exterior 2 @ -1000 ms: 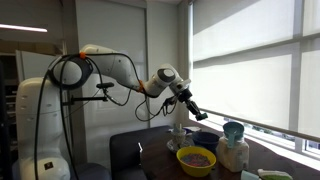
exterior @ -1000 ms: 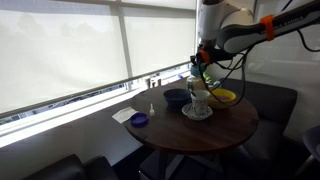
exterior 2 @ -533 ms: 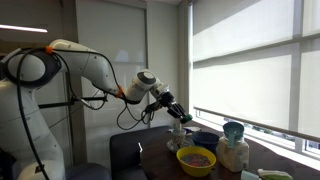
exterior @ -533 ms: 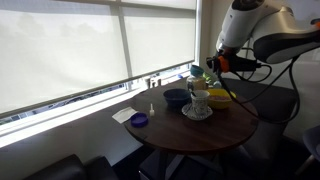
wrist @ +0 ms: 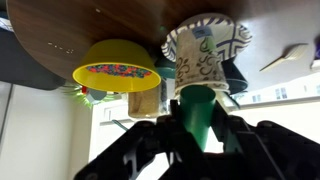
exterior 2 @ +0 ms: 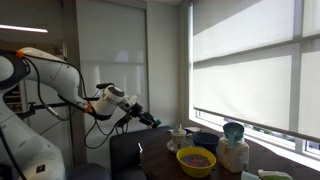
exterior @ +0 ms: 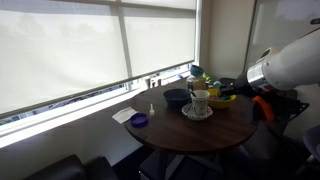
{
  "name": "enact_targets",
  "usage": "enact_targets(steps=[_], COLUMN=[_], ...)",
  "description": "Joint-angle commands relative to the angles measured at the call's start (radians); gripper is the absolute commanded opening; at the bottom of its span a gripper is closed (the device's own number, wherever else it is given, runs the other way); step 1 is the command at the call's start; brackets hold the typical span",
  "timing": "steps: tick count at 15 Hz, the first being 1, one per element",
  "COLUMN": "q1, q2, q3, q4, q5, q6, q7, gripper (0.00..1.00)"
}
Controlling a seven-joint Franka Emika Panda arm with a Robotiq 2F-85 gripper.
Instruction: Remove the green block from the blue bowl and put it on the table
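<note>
Well, my gripper (wrist: 203,126) is clamped on the green block (wrist: 203,104): in the wrist view it fills the gap between my two fingers, pressed from both sides. So the block is out of the blue bowl (exterior: 175,96) and up in the air with me. In an exterior view my gripper (exterior 2: 150,122) hangs out past the edge of the table (exterior 2: 165,160), well apart from the bowl (exterior 2: 207,139).

That is the first danger, as I judge it. If I let go here, the block misses the wood and drops to the seat or the floor.

To set it down I must come back in over the table (wrist: 90,20), and the near side is crowded. The cup (wrist: 205,50) stands straight ahead of my fingers and the yellow bowl (wrist: 115,68) is just beside it. A low or hasty approach could clip the cup and tip it, or shove the bowl.

The wrist picture is upside down, table at the top, so it is easy to steer the wrong way.

The block is small and I cannot see how deep it sits between my fingers. A jolt could work it loose.

Opening too high is another risk, since a light block may bounce on the smooth round top and run off the rim. A bare patch, reached low, looks safest.
</note>
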Motion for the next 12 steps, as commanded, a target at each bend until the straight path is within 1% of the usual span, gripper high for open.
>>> enact_targets(steps=[1, 3, 8, 9, 12], q1=[0.011, 0.023, 0.019, 0.019, -0.023], q2=[-0.017, -0.037, -0.042, -0.042, -0.005], q3=[0.035, 0.055, 0.049, 0.049, 0.131], q4=[-0.021, -0.042, -0.043, -0.043, -0.01], q5=[0.005, 0.004, 0.004, 0.004, -0.105], q6=[0.001, 0.0, 0.0, 0.0, -0.089], q7=[0.023, 0.041, 0.04, 0.04, 0.102], gripper=[0.33, 0.33, 0.33, 0.08, 0.08])
